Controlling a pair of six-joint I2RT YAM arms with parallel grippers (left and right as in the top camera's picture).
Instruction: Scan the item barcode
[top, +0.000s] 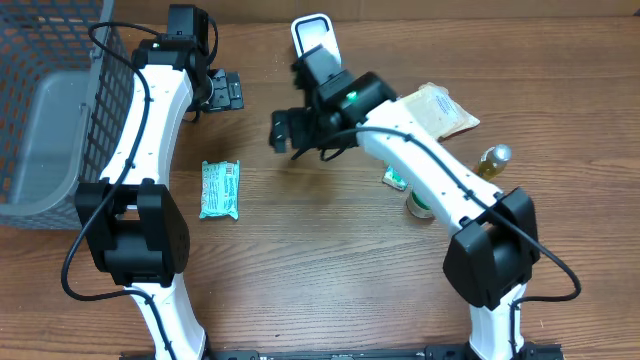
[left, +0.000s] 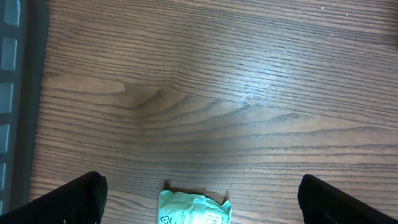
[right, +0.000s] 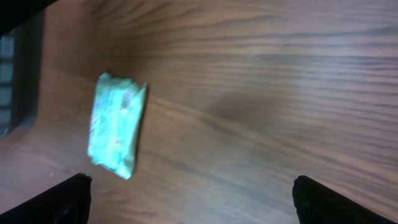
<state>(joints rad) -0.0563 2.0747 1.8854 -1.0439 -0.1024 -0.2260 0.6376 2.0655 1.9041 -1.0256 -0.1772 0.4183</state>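
one green packet (left: 194, 210) — partly off-frame

A gray plastic basket (top: 40, 40) sits at the left edge of the brown wooden table (top: 320, 270). Far right lie a tan bag (top: 440, 110) and a small bottle (top: 492, 160) (yellow, with a shiny cap).

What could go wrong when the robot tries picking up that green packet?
The green packet lies flat on the table, so the open right gripper may just push it along instead of pinching it. The right arm also passes close to a small bottle and a beige pouch; swinging back, it might knock them.
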